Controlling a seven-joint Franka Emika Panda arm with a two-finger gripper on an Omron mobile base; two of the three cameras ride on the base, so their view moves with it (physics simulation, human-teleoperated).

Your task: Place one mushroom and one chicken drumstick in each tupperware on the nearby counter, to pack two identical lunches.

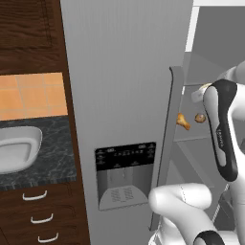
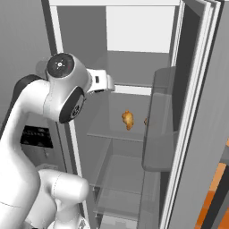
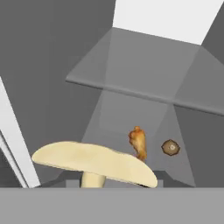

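Mushroom (image 3: 94, 162) sits right in front of the hand camera, pale cap wide, stem at the bottom edge; it looks gripped, but the finger tips are hidden under the cap, so the jaws' state can't be told. Chicken drumstick (image 3: 138, 143) and second mushroom (image 3: 170, 148) lie apart on the fridge shelf (image 3: 131, 122) behind. Arm reaches up into the open fridge (image 2: 134, 67), wrist bent forward. In the left base view, tupperware (image 1: 16, 148) sits on the counter (image 1: 52, 158), cut off at the frame edge.
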